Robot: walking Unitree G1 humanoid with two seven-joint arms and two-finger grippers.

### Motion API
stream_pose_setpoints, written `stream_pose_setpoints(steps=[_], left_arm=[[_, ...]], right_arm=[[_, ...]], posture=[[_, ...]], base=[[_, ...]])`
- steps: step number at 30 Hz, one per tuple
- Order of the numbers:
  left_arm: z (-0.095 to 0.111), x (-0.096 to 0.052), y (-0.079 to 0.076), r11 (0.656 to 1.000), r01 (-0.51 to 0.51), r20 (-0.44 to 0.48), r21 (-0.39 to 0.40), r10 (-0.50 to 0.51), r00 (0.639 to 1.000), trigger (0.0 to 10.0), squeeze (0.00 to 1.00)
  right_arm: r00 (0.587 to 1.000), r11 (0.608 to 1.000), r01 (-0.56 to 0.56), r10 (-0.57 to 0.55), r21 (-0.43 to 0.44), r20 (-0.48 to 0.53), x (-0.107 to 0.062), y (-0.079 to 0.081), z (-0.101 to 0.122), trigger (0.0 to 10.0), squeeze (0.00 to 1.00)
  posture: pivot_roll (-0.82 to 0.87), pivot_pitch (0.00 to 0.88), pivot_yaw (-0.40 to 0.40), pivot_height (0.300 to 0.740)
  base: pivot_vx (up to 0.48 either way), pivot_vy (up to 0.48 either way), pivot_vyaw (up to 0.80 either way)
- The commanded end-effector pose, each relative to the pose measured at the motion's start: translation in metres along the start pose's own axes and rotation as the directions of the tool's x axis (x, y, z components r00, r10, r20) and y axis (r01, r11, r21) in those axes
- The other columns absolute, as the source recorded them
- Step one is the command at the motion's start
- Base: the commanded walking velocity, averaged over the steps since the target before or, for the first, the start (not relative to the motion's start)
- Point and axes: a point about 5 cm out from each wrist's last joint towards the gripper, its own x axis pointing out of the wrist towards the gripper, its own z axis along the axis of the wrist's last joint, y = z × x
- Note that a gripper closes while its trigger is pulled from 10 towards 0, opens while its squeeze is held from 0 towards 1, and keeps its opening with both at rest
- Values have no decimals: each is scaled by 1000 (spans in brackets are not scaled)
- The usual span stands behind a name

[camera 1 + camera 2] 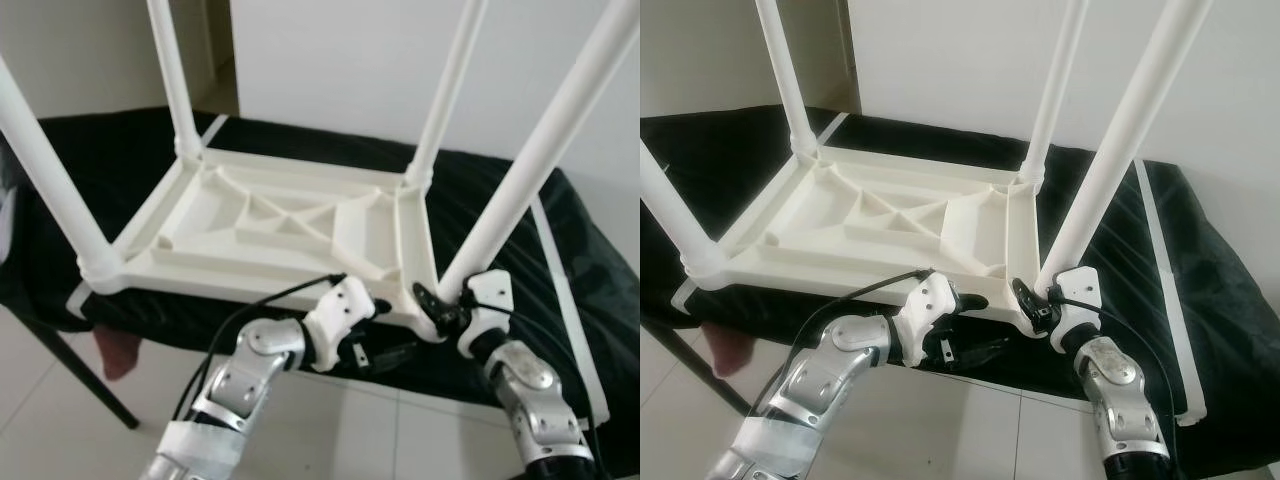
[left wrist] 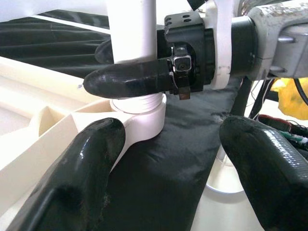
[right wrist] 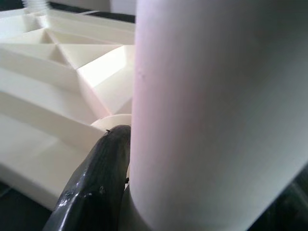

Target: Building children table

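Left wrist view: my right gripper (image 2: 132, 62) has its jaws clamped on the white plastic table leg (image 1: 520, 190) at twelve o'clock; left gripper (image 2: 168, 173) jaws apart. Cross-threading could jam it.

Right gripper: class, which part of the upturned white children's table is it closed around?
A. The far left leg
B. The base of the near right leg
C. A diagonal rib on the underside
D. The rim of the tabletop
B: the right gripper has its black fingers on either side of the near right leg, just above the socket where that leg joins the upturned tabletop.
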Motion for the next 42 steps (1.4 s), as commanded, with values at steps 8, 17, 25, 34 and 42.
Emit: stream_pose_setpoints(steps=[8, 17, 25, 34, 42], left_arm=[[2, 2, 4, 998, -64, -5, 12, 64, 998, 10000, 0], [5, 2, 4, 997, -74, 6, 7, 74, 997, 10000, 0], [5, 2, 5, 997, -75, 5, 11, 75, 997, 10000, 0], [5, 2, 5, 997, -79, 3, 11, 79, 997, 10000, 0], [2, 3, 2, 998, -59, -11, 5, 59, 998, 10000, 0]], right_arm=[[920, 922, 383, -376, 51, -110, -10, 0, -18, 10000, 0], [874, 864, 484, -470, 137, -123, -7, 33, -18, 10000, 0], [876, 866, 479, -464, 140, -130, -7, 35, -17, 10000, 0], [916, 907, 400, -393, 129, -74, -8, 29, -9, 10000, 1000], [972, 967, 235, -236, 99, 0, -12, 11, -3, 10000, 0]], posture=[[17, 2, -60, 740], [18, 3, -52, 740], [18, 2, -55, 740], [17, 1, -61, 740], [11, 0, -61, 740]], base=[[0, 0, 0], [0, 0, 0], [0, 0, 0], [0, 0, 0], [0, 0, 0]])
